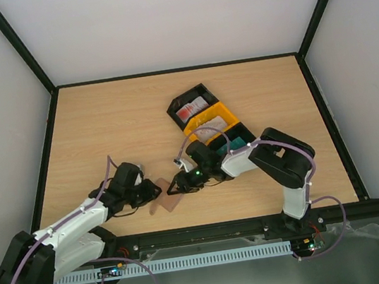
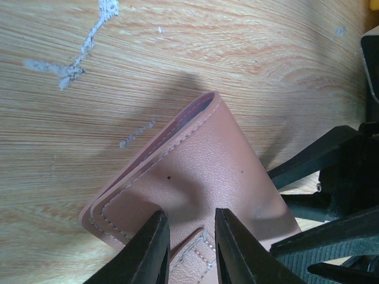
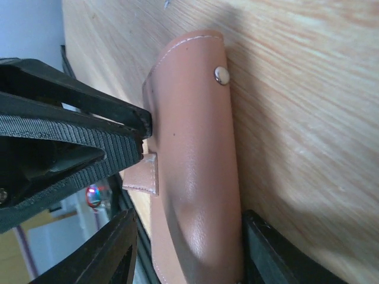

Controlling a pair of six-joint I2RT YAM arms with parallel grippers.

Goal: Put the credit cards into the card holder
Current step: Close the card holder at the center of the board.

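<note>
The reddish-brown card holder (image 1: 168, 202) lies folded shut on the table between the two grippers. My left gripper (image 1: 150, 191) hovers over its face (image 2: 207, 165), jaws only narrowly apart, with the stitched strap lying flat between the fingertips (image 2: 157, 248). My right gripper (image 1: 176, 185) straddles the card holder (image 3: 189, 118) from the other side. One finger (image 3: 266, 248) touches its edge and the other stands a little off it. A white credit card with red marks (image 1: 191, 108) and a teal one (image 1: 220, 146) lie in the trays.
Three small trays stand in a diagonal row behind the right arm: a black one (image 1: 199, 89), a yellow one (image 1: 225, 114) and another black one (image 1: 243, 131). The left gripper's ribbed fingers (image 3: 65, 154) crowd the card holder's strap side.
</note>
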